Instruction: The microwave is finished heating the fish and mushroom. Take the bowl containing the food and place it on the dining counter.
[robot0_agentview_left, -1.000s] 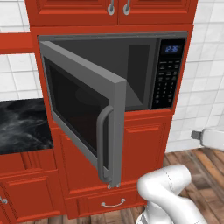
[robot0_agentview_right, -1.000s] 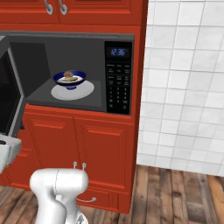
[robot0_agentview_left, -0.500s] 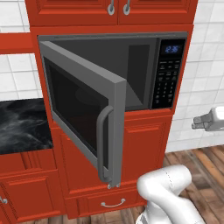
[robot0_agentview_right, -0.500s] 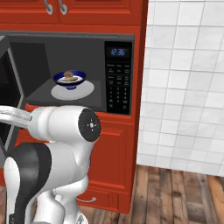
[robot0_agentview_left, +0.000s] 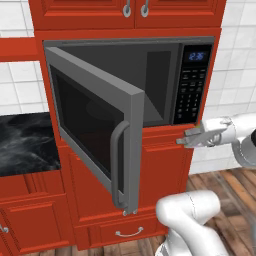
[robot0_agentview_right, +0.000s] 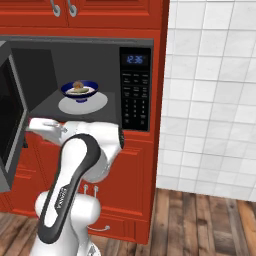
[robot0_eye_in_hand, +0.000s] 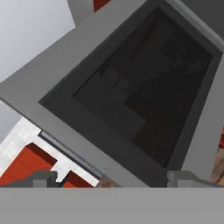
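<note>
Inside the open microwave (robot0_agentview_right: 90, 80), the dark blue bowl (robot0_agentview_right: 80, 90) sits on the white turntable plate (robot0_agentview_right: 83, 104), holding the fish and mushroom (robot0_agentview_right: 78, 88). The microwave door (robot0_agentview_left: 95, 132) hangs wide, swung to the left. In front of the oven, below the keypad (robot0_agentview_left: 189, 94), the gripper (robot0_agentview_left: 186, 138) hovers with fingers spread and empty, well apart from the bowl.

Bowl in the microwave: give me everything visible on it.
The bowl is small and round, dark blue outside and on the rim, on a narrow foot. It stands upright on the white turntable plate inside the open microwave, left of the keypad. Tan and brown food pieces sit in it, rising above the rim. Nothing else touches it; the gripper is lower, in front of the cavity.
</note>
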